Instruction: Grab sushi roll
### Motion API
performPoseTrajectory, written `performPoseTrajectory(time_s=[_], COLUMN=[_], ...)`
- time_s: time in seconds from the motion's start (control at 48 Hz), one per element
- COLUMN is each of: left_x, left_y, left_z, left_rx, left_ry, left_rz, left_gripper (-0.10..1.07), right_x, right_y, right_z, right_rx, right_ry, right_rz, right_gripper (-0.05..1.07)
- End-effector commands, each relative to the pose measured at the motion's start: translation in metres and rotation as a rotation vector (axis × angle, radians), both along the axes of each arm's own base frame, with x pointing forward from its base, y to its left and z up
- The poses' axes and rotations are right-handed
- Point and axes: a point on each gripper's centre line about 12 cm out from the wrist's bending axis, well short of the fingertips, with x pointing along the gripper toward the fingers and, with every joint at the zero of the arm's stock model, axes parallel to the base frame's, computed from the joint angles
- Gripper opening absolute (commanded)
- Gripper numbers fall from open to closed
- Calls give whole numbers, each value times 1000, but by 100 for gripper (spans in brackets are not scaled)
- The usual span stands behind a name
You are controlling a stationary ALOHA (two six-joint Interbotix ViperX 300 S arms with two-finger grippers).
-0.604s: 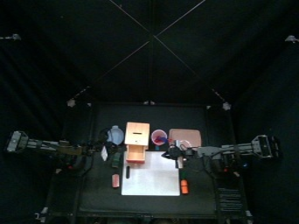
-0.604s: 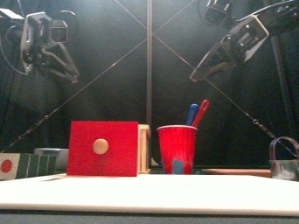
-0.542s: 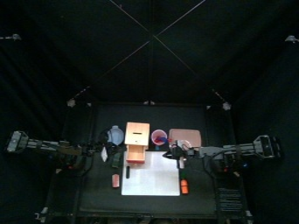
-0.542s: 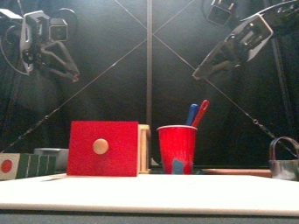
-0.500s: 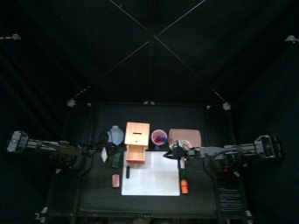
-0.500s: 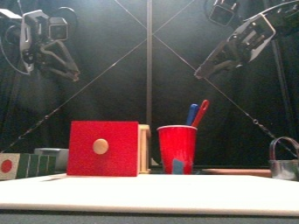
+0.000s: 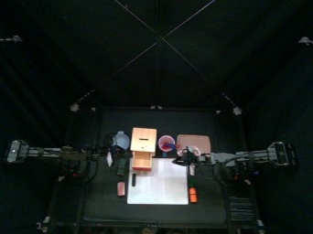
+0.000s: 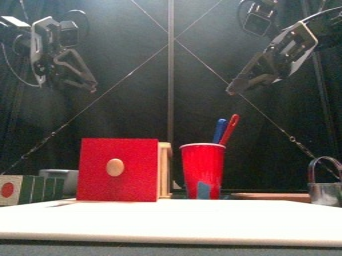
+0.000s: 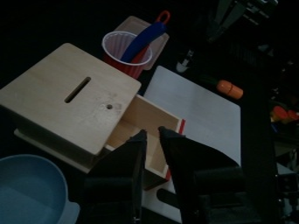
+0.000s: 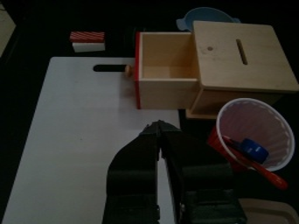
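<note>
The sushi roll (image 10: 87, 38), a small red and white piece, lies on the black table beside the white board's (image 10: 82, 131) near left corner. In the top view the sushi roll (image 7: 120, 188) is front left, and in the front view the sushi roll (image 8: 8, 187) sits at the far left edge. My left gripper (image 9: 155, 144) hangs open above the wooden box (image 9: 70, 96), holding nothing. The left gripper (image 7: 108, 160) is behind and above the roll. My right gripper (image 10: 160, 131) is shut and empty over the board, near the open drawer (image 10: 163, 70).
A red cup (image 8: 203, 170) with pens stands right of the red-fronted box (image 8: 118, 170). A blue bowl (image 7: 121, 140) sits behind the box at the left. An orange piece (image 7: 193, 194) lies just right of the board. A padlock (image 8: 325, 183) stands far right.
Both arms have drifted slightly: the left arm a little to the right, the right arm a little to the right. Nothing on the table has moved.
</note>
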Motion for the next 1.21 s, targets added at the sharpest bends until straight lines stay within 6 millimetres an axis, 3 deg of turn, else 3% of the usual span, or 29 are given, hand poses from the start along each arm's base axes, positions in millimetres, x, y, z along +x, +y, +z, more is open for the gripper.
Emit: performPoseTrajectory(time_s=[0.0, 0.25, 0.417, 0.646, 1.0, 1.188], left_x=[1, -19, -19, -9, -1, 9], left_y=[5, 31, 26, 3, -9, -13], left_z=[7, 12, 6, -30, -83, -99], left_rx=[-10, -34, -136, -392, -540, -575], left_ry=[2, 289, 418, 523, 606, 616], left_rz=[40, 371, 454, 443, 503, 523], left_gripper=[64, 67, 79, 103, 103, 103], right_x=[1, 3, 3, 3, 1, 0], right_y=[-1, -1, -1, -3, -10, -12], right_z=[7, 8, 7, 3, -7, -9], right_rx=[-4, -5, -9, -35, -52, -50], right_ry=[-26, -26, -24, -10, 22, 24], right_rz=[-3, -2, 0, 8, -8, -16], right_gripper=[3, 3, 3, 3, 3, 3])
